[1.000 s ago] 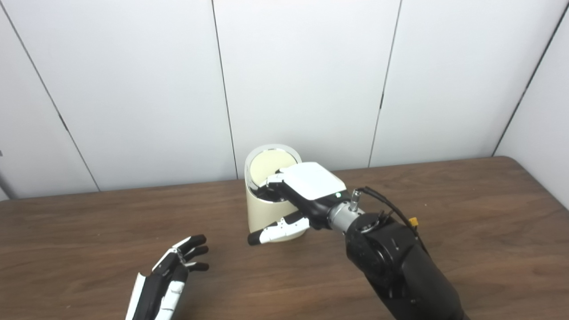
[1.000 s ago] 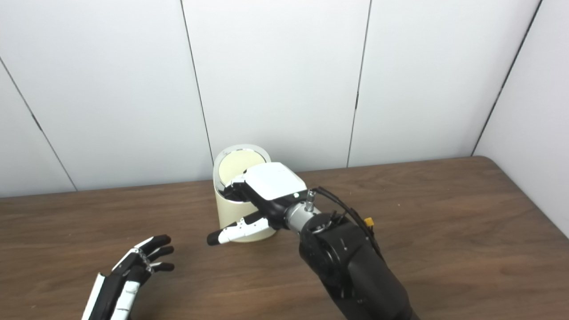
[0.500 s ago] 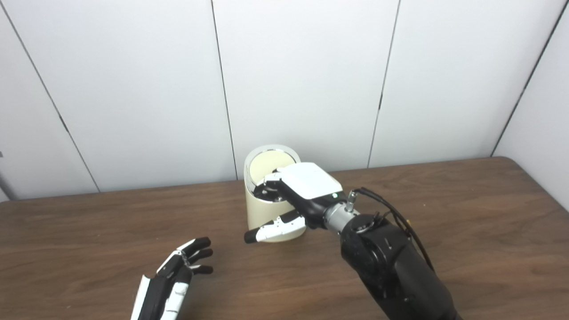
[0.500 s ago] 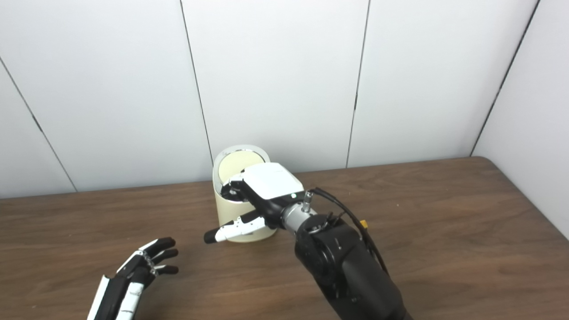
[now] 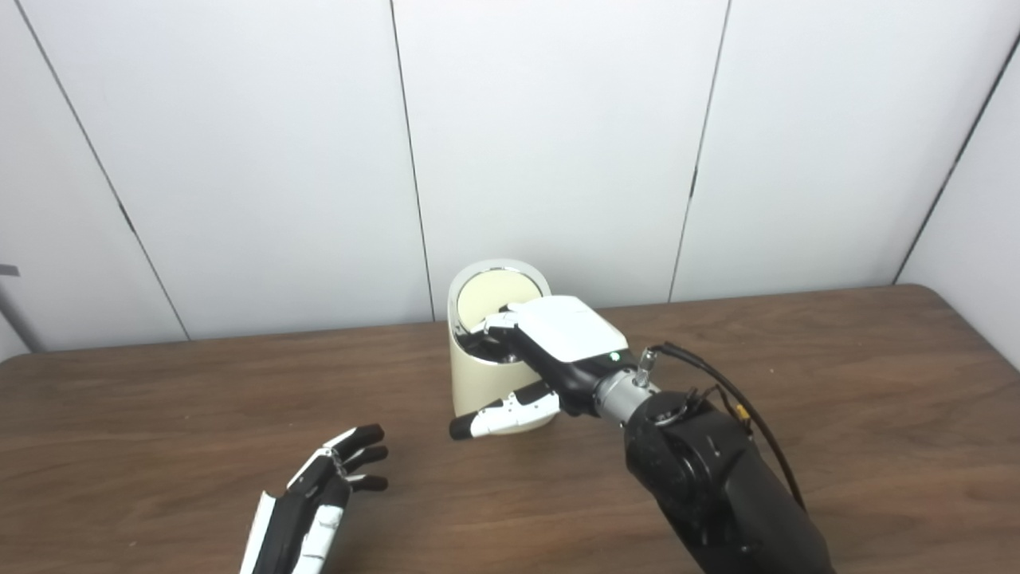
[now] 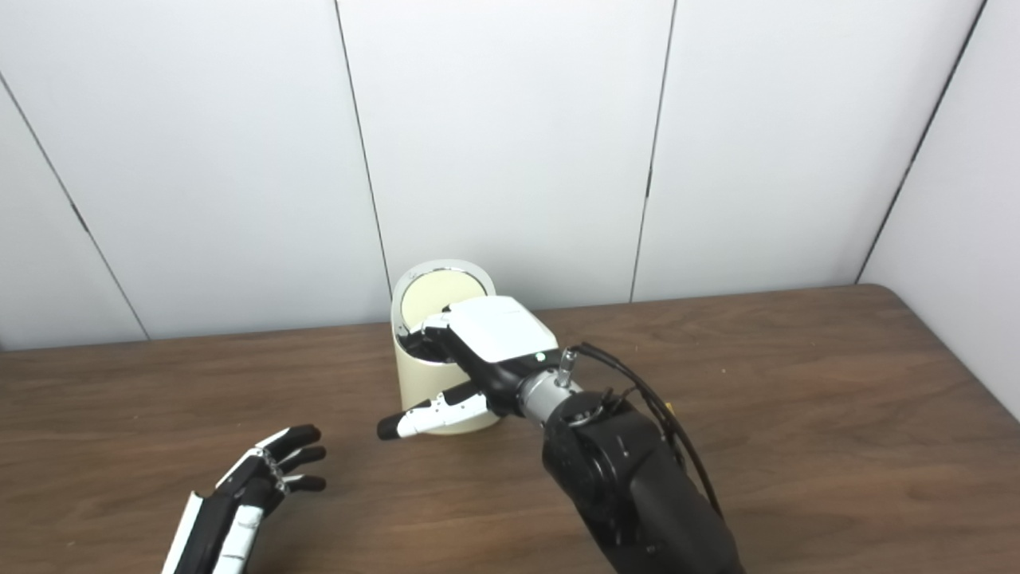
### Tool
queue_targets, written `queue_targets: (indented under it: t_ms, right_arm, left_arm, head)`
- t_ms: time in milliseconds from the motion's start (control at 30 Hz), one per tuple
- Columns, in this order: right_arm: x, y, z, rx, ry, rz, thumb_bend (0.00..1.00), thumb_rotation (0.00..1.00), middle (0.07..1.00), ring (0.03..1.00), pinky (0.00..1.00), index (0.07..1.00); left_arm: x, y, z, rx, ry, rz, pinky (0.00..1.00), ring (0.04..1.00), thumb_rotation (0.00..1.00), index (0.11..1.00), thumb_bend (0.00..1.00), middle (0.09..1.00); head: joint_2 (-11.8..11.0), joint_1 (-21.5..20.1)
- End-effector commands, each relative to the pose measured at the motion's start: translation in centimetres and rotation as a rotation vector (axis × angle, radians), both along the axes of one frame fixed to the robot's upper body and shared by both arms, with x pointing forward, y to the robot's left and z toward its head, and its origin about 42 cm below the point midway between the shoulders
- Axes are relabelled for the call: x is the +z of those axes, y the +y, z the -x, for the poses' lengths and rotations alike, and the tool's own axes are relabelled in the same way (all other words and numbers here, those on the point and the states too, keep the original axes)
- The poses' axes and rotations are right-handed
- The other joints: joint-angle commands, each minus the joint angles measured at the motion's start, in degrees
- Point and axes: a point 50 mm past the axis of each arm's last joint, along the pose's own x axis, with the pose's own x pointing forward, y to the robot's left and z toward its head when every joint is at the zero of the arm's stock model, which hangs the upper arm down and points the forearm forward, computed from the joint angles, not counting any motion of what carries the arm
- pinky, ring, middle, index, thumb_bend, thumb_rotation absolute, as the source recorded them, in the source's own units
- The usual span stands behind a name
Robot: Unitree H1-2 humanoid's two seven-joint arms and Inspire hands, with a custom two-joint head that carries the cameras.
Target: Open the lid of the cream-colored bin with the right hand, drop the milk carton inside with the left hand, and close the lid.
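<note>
Lid (image 5: 492,293) stands tilted within the rim of the cream bin (image 5: 488,387), right hand (image 5: 550,339) reaching into its mouth (grip hidden); closing could tip it. Left hand (image 5: 323,494) spread, no carton visible

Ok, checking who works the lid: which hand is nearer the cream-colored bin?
Right. The right hand is at the bin's open top; the left hand lies open, apart, nearer the camera.

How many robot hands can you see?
2. The left robot hand is over the table, empty. The right robot hand is at the bin's open top.
</note>
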Motion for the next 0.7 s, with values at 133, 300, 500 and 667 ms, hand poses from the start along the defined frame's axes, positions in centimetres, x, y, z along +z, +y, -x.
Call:
queue_targets:
  t_ms: [133,300,500,667]
  right_arm:
    - [-0.1,-1.3,0.4,-0.002,0.094,-0.02,0.86,0.83,0.864,0.906,0.89,0.834]
    - [0.1,-1.4,0.7,-0.006,0.077,-0.042,0.86,0.82,0.858,0.9,0.87,0.829]
    - [-0.4,-1.6,0.8,-0.01,0.08,-0.039,0.88,0.83,0.851,0.891,0.85,0.827]
    - [-0.5,-1.7,0.8,-0.015,0.083,-0.04,0.88,0.82,0.859,0.898,0.86,0.837]
  left_arm:
    - [0.8,0.1,-0.3,0.003,-0.042,-0.006,0.65,0.781,0.85,0.817,0.68,0.821]
    - [0.8,0.0,-0.3,0.004,-0.046,-0.009,0.65,0.781,0.85,0.818,0.67,0.823]
    - [0.8,0.0,-0.3,0.006,-0.048,-0.009,0.65,0.778,0.86,0.816,0.67,0.821]
    - [0.8,0.0,-0.3,0.007,-0.045,-0.01,0.65,0.778,0.85,0.814,0.67,0.82]
  head:
    - [-0.18,-0.03]
    - [-0.18,0.12]
    - [-0.16,-0.01]
    - [-0.32,-0.1]
